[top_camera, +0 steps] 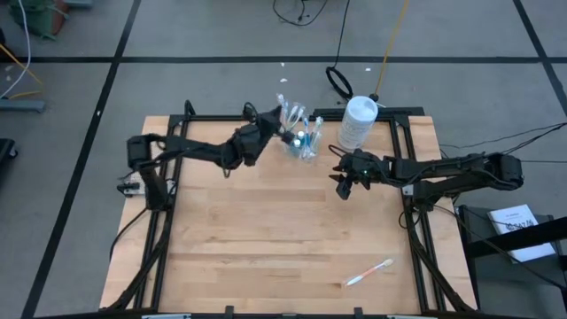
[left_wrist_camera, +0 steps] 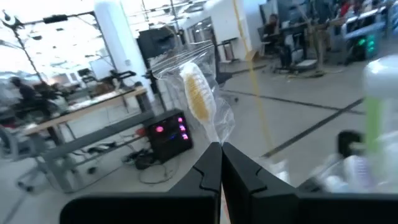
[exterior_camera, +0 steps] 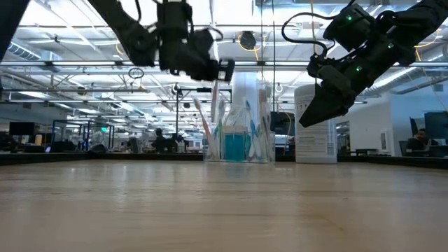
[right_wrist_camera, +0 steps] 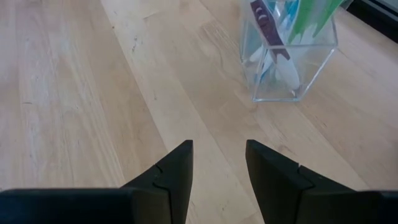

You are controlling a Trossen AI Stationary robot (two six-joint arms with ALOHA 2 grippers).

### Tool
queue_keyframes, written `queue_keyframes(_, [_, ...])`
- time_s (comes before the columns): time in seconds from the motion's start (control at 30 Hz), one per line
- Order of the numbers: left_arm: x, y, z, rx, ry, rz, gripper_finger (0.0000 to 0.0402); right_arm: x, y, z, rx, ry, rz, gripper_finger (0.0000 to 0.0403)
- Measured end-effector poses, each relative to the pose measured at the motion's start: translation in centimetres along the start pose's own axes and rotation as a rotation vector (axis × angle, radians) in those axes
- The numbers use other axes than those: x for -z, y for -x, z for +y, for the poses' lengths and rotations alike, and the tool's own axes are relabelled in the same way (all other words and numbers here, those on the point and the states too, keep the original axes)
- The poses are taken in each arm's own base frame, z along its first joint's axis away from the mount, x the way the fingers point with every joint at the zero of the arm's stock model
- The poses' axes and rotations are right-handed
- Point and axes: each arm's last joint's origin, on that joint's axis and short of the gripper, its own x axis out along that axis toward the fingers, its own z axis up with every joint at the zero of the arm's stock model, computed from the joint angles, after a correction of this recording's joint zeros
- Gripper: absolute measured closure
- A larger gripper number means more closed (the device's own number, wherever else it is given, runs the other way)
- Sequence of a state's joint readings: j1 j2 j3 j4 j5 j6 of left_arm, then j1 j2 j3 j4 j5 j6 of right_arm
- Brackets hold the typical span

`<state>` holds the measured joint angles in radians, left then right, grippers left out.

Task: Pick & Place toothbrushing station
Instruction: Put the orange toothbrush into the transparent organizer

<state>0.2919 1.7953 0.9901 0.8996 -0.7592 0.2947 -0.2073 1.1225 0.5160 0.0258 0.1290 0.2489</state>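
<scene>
The clear plastic holder (top_camera: 303, 140) stands near the table's far edge with several toothbrushes and blue tubes upright in it; it also shows in the low view (exterior_camera: 238, 136) and the right wrist view (right_wrist_camera: 289, 62). My left gripper (top_camera: 273, 124) hovers level just left of the holder's top, shut on a toothbrush in a clear wrapper (left_wrist_camera: 200, 93) with yellow bristles. My right gripper (top_camera: 344, 184) hangs open above the table, right of the holder, with nothing between its fingers (right_wrist_camera: 217, 165). Another toothbrush (top_camera: 368, 273) lies flat near the table's front right. My left gripper pinches the wrapped toothbrush between its two fingertips, just below the bristle head (left_wrist_camera: 217, 138). The head and the wrapper stick out past the fingertips. The fingers hide part of the rest of the handle. The brush is lifted clear of the table.
A white round bottle (top_camera: 359, 122) stands at the far edge, right of the holder and close to my right arm. Black frame rails (top_camera: 407, 168) run along the table's sides. Bare wood (top_camera: 266, 230) spreads across the middle and the near half.
</scene>
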Motion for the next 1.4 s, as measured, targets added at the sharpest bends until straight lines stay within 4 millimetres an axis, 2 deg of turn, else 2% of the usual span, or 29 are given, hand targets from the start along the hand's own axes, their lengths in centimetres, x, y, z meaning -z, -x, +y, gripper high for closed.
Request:
queue_keyframes(0.13, [2.2,-1.6,0.4,-0.036,-0.041,0.017,0.0399,0.0,0.0,0.0,0.0,0.003,0.0,0.0264])
queue_keyframes(0.23, [3.4,-2.5,0.8,-0.045,0.012,0.029,0.0399,0.0,0.0,0.0,0.0,0.003,0.0,0.0264])
queue_keyframes(0.47, [5.8,-2.2,-0.7,0.016,0.037,0.121,0.0398,0.0,0.0,0.0,0.0,0.003,0.0,0.0264])
queue_keyframes(0.63, [6.5,-1.0,-2.1,0.078,-0.038,0.198,0.0395,0.0,0.0,0.0,0.0,0.003,0.0,0.0264])
queue_keyframes(0.8, [6.4,-0.5,-2.7,0.103,-0.059,0.198,0.0399,0.0,0.0,0.0,0.0,0.001,0.0,0.0264])
queue_keyframes(0.97, [6.4,-0.6,-2.6,0.093,-0.041,0.196,0.0382,0.0,0.0,0.0,0.0,0.0,0.0,0.0264])
queue_keyframes(1.2, [6.6,-0.8,-2.3,0.064,0.095,0.212,0.037,0.0,0.0,0.0,0.0,0.0,0.001,0.0264])
queue_keyframes(1.4, [6.7,-0.8,-2.5,0.13,0.046,0.223,0.0366,0.0,0.0,0.0,-0.002,-0.001,0.001,0.0264])
